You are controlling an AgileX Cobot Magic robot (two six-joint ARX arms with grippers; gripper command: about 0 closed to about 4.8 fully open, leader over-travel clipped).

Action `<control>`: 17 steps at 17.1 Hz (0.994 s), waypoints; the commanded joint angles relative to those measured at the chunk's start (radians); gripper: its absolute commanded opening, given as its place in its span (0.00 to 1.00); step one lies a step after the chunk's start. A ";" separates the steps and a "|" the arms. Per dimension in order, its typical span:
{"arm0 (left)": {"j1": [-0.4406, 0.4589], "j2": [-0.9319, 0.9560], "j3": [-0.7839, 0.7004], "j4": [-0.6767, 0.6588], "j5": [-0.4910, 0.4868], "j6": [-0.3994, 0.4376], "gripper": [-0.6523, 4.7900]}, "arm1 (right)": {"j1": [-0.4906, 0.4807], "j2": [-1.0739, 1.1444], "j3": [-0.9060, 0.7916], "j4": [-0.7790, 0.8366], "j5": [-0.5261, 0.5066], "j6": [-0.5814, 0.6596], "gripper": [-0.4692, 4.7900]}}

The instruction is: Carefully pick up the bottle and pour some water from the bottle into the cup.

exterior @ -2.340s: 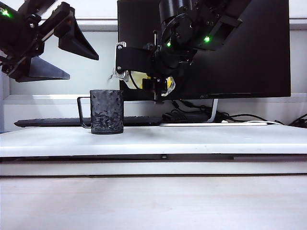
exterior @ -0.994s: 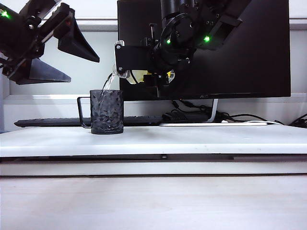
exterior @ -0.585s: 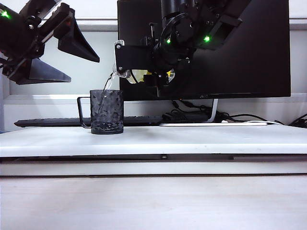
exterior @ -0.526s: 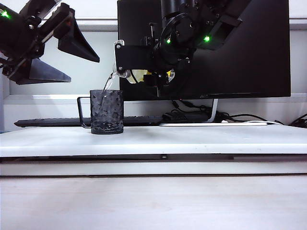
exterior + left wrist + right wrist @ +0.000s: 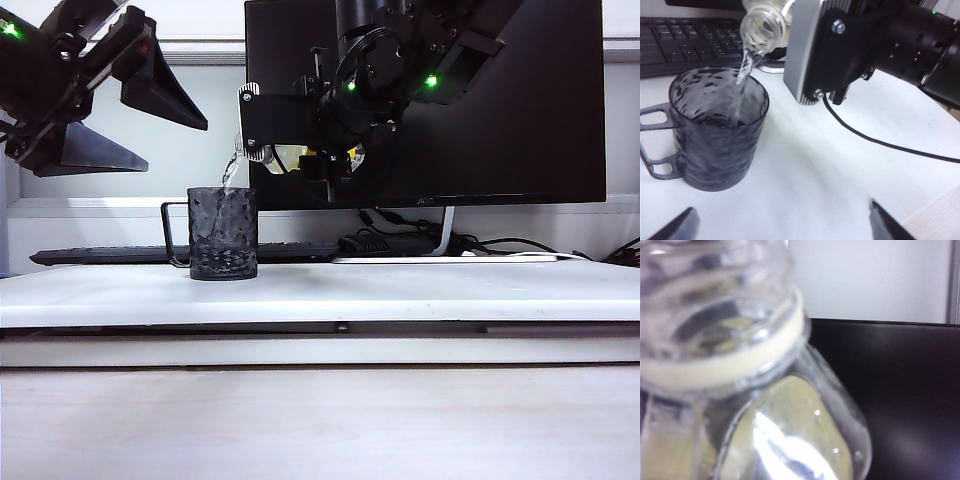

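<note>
Overhead, clear bottle [image 5: 762, 25]; bumpy cup [image 5: 717, 135] beneath.

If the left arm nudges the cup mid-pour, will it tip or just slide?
Probably slide: the cup looks squat and straight-walled on a smooth white table, with water adding weight. Its angular plastic handle might make it swivel. The left gripper hangs open, apart from it.

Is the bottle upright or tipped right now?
Tipped. The right gripper holds the bottle on its side, open neck above the cup, and water streams into it.
</note>
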 commanded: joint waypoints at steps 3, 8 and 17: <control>0.001 -0.001 0.002 0.000 0.008 0.003 1.00 | 0.002 -0.014 0.009 0.043 0.010 0.117 0.50; 0.001 -0.001 0.002 0.001 0.023 -0.004 1.00 | 0.006 -0.016 0.009 0.043 0.047 0.385 0.50; 0.001 -0.002 0.002 0.002 0.096 -0.034 1.00 | 0.014 -0.083 0.009 -0.007 0.272 1.090 0.50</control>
